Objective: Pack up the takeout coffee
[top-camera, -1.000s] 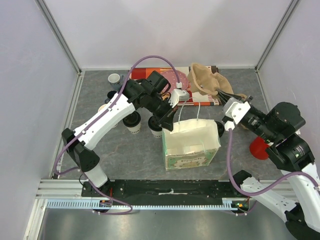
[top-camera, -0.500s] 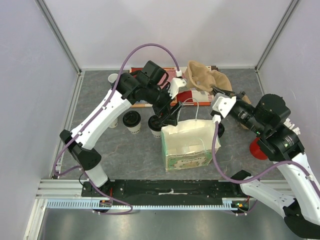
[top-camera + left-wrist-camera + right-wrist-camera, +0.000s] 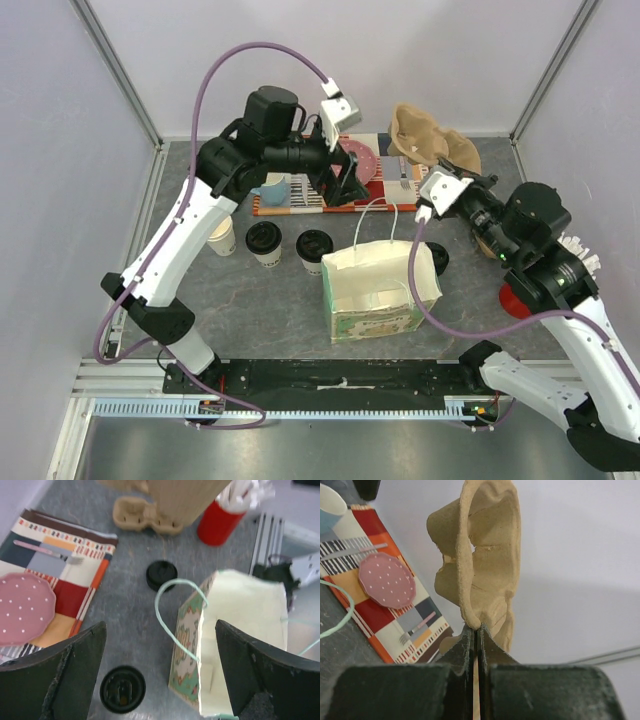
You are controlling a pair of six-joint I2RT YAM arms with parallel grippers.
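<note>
Between the spread fingers of the left hand (image 3: 340, 188) nothing is held. A second ago the hand was shut at the rim of the paper bag (image 3: 380, 290); it has since been opened wide and lifted clear. Below the hand the bag is left standing upright on the surface (image 3: 250, 310), its mouth open and one pale green handle (image 3: 175, 615) arched up toward the hand. Also below the hand, just beside the bag, two lidded takeout cups (image 3: 264, 243) (image 3: 314, 250) are seen, neither yet packed. A loose black lid (image 3: 161, 575) lies beyond them.

The right hand (image 3: 476, 632) is closed on the lower edge of a pulp cup carrier (image 3: 480, 555), which is held upright in the air. Below and to its left a striped placemat (image 3: 395, 610) with a pink dotted plate (image 3: 387, 580) is visible.

With the bag released and left open, the opening step is judged done. Loading of the carrier and cups is judged still to come.
</note>
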